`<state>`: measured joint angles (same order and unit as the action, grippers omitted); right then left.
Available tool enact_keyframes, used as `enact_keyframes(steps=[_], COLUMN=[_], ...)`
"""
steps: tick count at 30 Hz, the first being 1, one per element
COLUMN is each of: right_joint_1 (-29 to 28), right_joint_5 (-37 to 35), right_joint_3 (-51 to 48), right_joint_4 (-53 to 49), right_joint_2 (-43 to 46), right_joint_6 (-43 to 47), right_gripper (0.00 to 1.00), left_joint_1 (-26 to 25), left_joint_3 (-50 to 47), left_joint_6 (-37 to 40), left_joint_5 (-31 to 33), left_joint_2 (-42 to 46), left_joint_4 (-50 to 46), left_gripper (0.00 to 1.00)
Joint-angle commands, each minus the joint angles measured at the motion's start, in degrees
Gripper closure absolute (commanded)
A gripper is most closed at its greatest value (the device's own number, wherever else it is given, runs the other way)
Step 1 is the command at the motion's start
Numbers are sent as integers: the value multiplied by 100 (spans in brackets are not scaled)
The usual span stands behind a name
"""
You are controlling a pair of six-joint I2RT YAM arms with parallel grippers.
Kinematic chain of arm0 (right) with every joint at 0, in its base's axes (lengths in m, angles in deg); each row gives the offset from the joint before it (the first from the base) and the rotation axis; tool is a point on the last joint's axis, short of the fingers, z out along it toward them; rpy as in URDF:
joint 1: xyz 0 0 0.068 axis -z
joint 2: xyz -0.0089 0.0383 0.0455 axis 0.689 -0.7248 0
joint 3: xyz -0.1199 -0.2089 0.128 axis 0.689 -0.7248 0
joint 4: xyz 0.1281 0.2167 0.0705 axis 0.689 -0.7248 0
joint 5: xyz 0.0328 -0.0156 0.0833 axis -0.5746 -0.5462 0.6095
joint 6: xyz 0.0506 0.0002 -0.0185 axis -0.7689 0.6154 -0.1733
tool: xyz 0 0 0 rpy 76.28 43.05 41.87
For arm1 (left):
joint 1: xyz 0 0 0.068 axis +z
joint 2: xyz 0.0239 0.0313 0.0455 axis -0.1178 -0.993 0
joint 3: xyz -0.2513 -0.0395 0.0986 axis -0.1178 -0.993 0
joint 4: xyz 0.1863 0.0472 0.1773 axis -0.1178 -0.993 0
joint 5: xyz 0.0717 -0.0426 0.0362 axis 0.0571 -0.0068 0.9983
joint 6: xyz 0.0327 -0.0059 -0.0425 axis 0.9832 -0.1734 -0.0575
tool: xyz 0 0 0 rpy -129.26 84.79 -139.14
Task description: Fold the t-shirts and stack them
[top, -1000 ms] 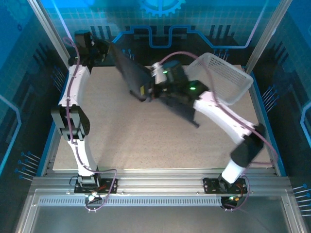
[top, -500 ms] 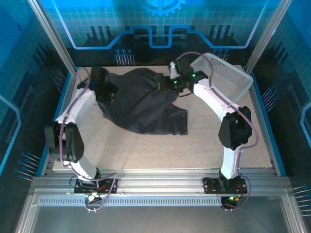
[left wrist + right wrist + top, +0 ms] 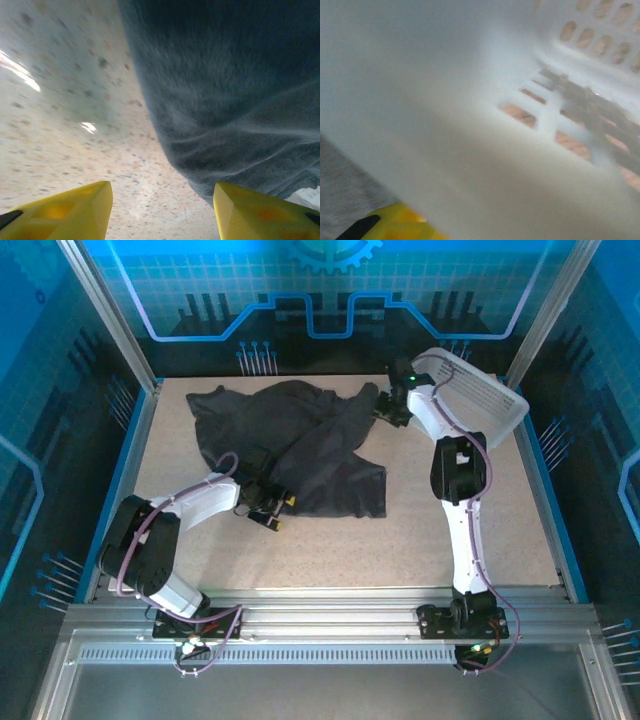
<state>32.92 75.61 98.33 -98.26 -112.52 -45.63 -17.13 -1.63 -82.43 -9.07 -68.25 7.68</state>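
The left gripper sits low, jaws apart and empty, at the near hem of the t-shirt, which sprawls rumpled away toward the far edge. The right gripper, its opening unreadable, is at the shirt's far-right corner beside the basket.

You have a plain charcoal-grey, near-black t-shirt on a beige surface speckled with darker flecks, a white mesh basket, and yellow jaws on arms of white and black.
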Motion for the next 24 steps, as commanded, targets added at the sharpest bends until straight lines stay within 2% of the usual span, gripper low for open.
enact_keyframes(steps=[1,4,8,14,18,24], right_joint_1=[475,512,219,-607,-1132,-1275], right_joint_5=[-143,111,507,787,930,1044], right_joint_3=[218,310,250,-1378,-2055,-1668], right_joint_4=[-186,-166,-315,44,336,165], right_joint_2=[122,195,472,1462,1612,1012], right_joint_6=[-78,325,872,1043,872,386], right_gripper=[65,61,55,47,44,53], left_joint_1=[-234,-249,-156,292,579,694], left_joint_3=[107,154,156,-256,-371,-363], left_joint_6=[-543,-490,-326,-100,134,312], left_joint_5=[-279,-159,121,349,408,318], left_joint_2=[-289,-396,-238,325,599,736], left_joint_4=[275,136,-128,-187,-76,-38], left_gripper=[44,46,47,47,47,48])
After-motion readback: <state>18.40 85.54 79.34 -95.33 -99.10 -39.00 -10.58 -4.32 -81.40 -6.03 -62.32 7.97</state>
